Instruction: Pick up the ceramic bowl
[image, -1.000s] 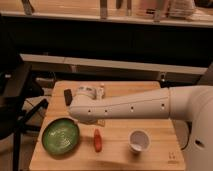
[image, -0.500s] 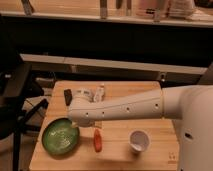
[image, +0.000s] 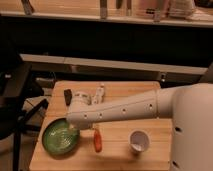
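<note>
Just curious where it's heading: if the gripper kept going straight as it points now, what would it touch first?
Probably the ceramic bowl: the gripper, at the arm's end, points down over its rim, though depth is unclear.

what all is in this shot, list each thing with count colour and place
ceramic bowl: 1, green, front left of table
stick-shaped item: 1, orange-red, just right of the bowl
cup: 1, white, front right of table
small thing: 1, white, behind the arm, unclear what
table: 1, light wood, centre
arm: 1, white, reaching in from the right
hand: 1, at the arm's end over the bowl's right rim, mostly hidden
</note>
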